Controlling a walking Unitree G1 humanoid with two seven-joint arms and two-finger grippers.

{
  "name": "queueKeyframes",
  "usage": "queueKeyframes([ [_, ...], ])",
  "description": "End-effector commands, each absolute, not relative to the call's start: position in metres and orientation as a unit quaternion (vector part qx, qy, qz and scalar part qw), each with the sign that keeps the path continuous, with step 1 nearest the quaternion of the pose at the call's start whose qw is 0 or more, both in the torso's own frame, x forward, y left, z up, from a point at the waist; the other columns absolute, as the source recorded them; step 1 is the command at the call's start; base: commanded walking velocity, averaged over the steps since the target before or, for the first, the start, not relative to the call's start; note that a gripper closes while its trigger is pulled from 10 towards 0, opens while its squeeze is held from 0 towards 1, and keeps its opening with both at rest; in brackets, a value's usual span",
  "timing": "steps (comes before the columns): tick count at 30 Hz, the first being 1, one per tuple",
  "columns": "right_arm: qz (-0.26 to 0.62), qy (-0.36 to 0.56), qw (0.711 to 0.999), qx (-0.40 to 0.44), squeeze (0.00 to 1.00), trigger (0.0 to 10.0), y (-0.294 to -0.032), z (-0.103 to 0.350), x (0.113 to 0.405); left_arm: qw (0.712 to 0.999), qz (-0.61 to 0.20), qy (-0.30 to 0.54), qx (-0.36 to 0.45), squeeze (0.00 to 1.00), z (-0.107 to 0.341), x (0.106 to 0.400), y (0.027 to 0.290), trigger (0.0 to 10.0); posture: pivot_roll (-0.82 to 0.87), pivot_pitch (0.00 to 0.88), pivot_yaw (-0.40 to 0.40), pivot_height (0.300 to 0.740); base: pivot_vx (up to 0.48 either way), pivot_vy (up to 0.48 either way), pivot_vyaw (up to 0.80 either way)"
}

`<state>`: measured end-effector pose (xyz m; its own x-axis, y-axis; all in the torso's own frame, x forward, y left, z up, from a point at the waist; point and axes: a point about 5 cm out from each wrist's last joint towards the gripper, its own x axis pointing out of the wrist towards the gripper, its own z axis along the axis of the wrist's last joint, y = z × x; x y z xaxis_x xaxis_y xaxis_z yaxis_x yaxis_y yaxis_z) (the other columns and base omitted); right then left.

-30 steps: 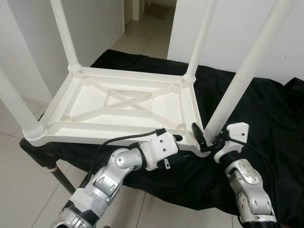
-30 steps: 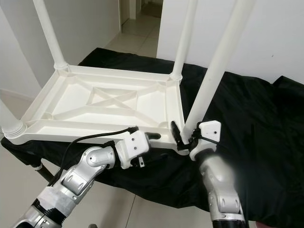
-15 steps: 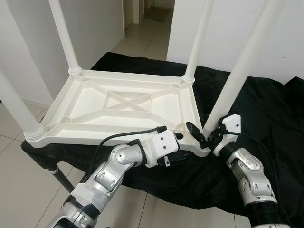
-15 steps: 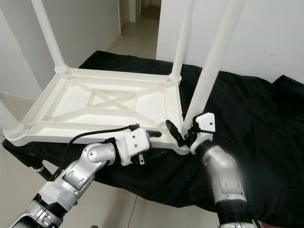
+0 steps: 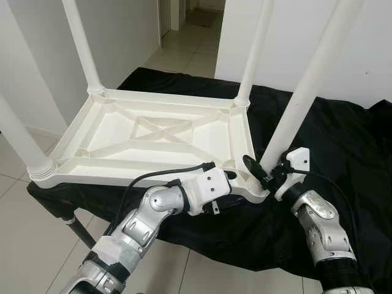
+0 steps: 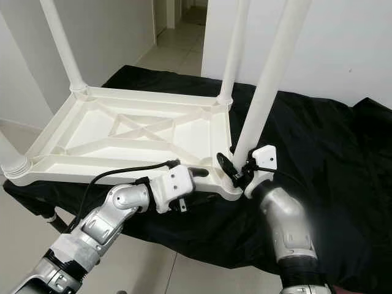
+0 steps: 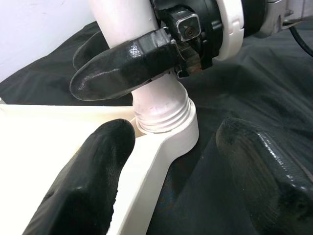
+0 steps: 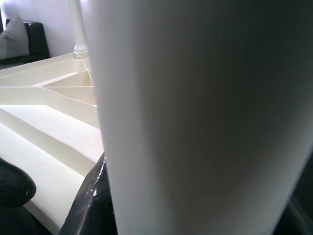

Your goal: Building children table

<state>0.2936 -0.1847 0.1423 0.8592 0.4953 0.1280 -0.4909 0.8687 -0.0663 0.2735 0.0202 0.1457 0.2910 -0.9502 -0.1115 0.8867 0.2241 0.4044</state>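
White walls (image 5: 37, 55), pale tile floor (image 5: 190, 46) — doorway (image 5: 193, 12) behind, daylit.

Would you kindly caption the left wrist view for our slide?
Right gripper clasps the white table leg above its corner socket.

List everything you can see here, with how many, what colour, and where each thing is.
Tabletop: one, white, upside down on the black cloth, ribbed underside facing up.
Table legs: four, white, standing up from the tabletop's corners; the near right leg is the one being worked on.
Cloth: one, black, draped over the low stand under the tabletop.
Floor: pale tiles, around the stand and into the hallway behind.
Walls: white, left and right of the hallway.
Left gripper: one, black fingers open, at the tabletop's near edge by the right corner.
Right gripper: one, black fingers clamped on the base of the near right leg.
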Motion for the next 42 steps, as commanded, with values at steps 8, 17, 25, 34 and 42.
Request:
queueKeyframes([
  [8, 0.212, -0.057, 0.975, -0.018, 0.0, 10.0, -0.179, 0.136, 0.285, 0.775, -0.597, -0.069, 0.195, 0.0, 0.141, 0.266, 0.024, 10.0, -0.05, 0.079, -0.023, 0.74, 0.0, 0.0, 0.0],
  [17, 0.11, -0.059, 0.992, -0.014, 0.0, 10.0, -0.17, 0.131, 0.27, 0.776, -0.599, -0.061, 0.188, 0.0, 0.137, 0.262, 0.025, 10.0, -0.06, 0.096, -0.019, 0.74, 0.0, 0.0, 0.0],
  [25, -0.023, -0.052, 0.998, 0.005, 0.0, 10.0, -0.167, 0.127, 0.258, 0.778, -0.596, -0.058, 0.189, 0.0, 0.138, 0.265, 0.027, 10.0, -0.06, 0.096, -0.026, 0.74, 0.0, 0.0, 0.0],
  [34, -0.128, -0.023, 0.991, 0.04, 0.0, 10.0, -0.15, 0.119, 0.254, 0.786, -0.586, -0.059, 0.189, 0.0, 0.138, 0.265, 0.028, 10.0, -0.05, 0.084, -0.055, 0.74, 0.0, 0.0, 0.0],
  [42, -0.136, -0.03, 0.99, 0.026, 0.0, 10.0, -0.156, 0.124, 0.257, 0.792, -0.577, -0.059, 0.189, 0.0, 0.138, 0.266, 0.03, 10.0, -0.04, 0.071, -0.079, 0.74, 0.0, 0.0, 0.0],
])
